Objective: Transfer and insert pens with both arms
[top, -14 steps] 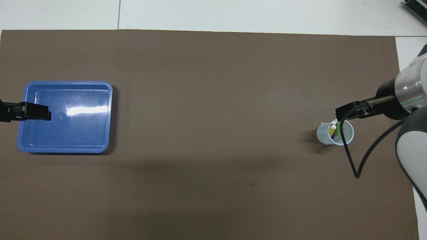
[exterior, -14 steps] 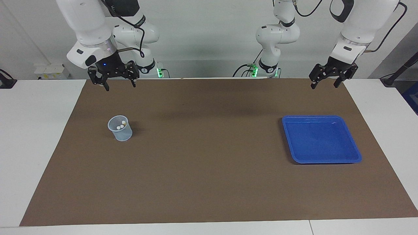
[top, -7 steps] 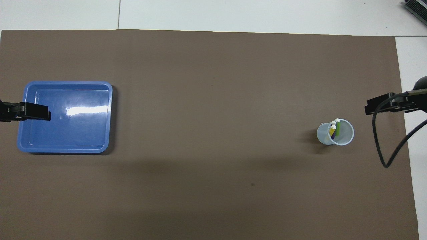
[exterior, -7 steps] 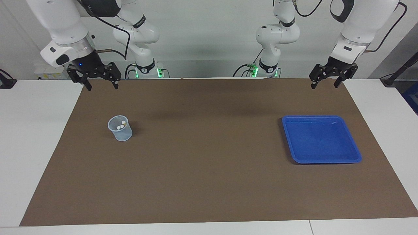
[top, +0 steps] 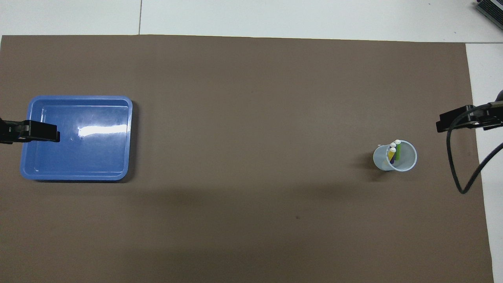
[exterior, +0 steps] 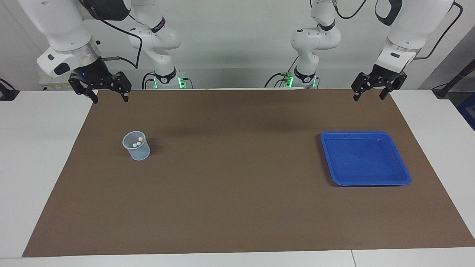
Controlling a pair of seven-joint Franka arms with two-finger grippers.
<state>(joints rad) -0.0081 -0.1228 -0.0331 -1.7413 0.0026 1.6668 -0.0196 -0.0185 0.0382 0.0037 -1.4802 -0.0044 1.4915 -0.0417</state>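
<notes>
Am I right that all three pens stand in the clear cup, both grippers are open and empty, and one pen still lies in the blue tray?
Not quite. The blue tray holds no pen, as the overhead view shows. The rest holds: all three pens stand in the clear cup, and the left gripper and right gripper are open and empty.

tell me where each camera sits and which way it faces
Facing view: high across the table, looking at the robots; both arms show, right gripper and left gripper open above the mat's robot-side corners.
Overhead view: high above the robots' end, looking steeply down; only the gripper tips show at the side edges.
Shared, half a turn apart: the cup holding three pens, and the tray.
</notes>
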